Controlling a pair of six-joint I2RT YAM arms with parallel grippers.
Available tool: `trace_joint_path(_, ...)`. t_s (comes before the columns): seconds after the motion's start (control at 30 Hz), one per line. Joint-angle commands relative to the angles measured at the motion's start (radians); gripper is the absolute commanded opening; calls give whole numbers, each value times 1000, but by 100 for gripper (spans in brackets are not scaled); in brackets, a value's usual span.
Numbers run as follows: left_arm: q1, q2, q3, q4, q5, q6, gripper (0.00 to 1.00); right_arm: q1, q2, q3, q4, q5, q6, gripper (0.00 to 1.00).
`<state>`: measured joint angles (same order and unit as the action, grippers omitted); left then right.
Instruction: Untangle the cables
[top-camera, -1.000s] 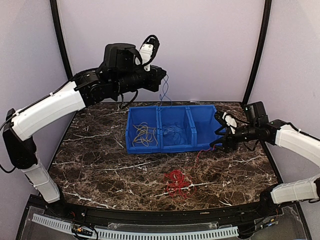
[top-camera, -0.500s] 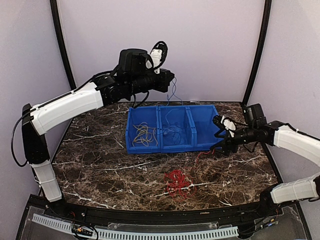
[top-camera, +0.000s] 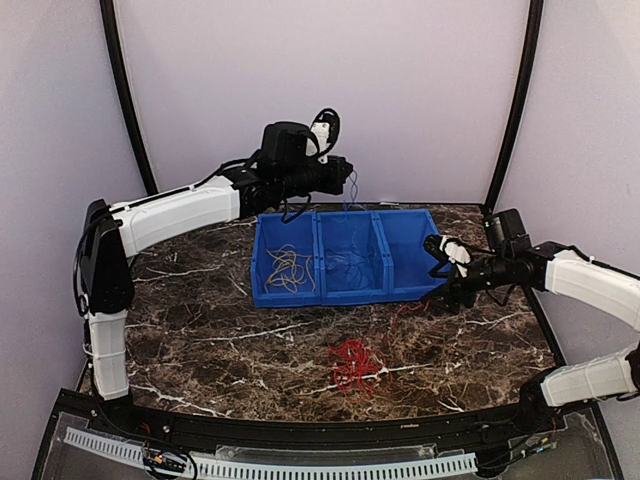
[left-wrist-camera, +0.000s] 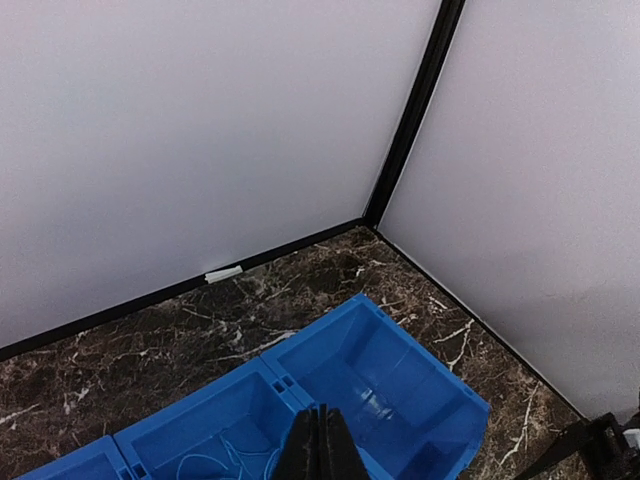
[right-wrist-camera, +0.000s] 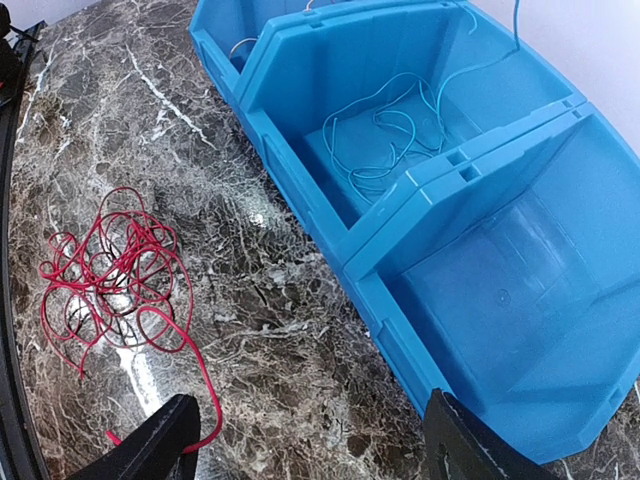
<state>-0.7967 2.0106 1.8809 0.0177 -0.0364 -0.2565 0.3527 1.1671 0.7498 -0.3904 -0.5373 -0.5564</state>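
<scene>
A red tangle of cables (top-camera: 355, 365) lies on the marble in front of the blue three-part tray (top-camera: 405, 250). Yellow-tan cables (top-camera: 288, 268) fill its left compartment and blue cables (top-camera: 345, 262) its middle one. My left gripper (top-camera: 346, 178) hovers over the tray's back edge, shut on a thin blue cable (top-camera: 352, 197) that hangs into the middle compartment. The left wrist view shows its fingers (left-wrist-camera: 322, 448) pressed together above the tray (left-wrist-camera: 400, 372). My right gripper (right-wrist-camera: 310, 460) stands open low at the tray's right front corner (right-wrist-camera: 300, 215); a strand of the red cables (right-wrist-camera: 110, 275) ends by its left finger.
Purple walls and black frame posts (top-camera: 515, 100) enclose the table. The tray's right compartment (right-wrist-camera: 510, 290) holds nothing. Bare marble (top-camera: 190, 320) stretches left of the red tangle.
My left arm has swung right and forward with the blue cable, now over the tray's back rim. The right gripper has edged slightly down and stays open.
</scene>
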Motion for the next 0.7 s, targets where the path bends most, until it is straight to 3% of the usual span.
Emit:
trace_joint_path(0.0,25,40,21,44,73,-65,0,-3,7,-4,8,1,-9,79)
trace_joint_path(0.23,41,103,12,34,116,-110,2,-3,14,-5,6,-2,-10,79)
trace_joint_path(0.4,46,107,20,-6,148,-117,25,-3,16,-4,5,-3,-11,79)
trace_joint_path(0.67,46,62,-5,-119,125,-100,38,-2,20,-1,1,-10,-14,79)
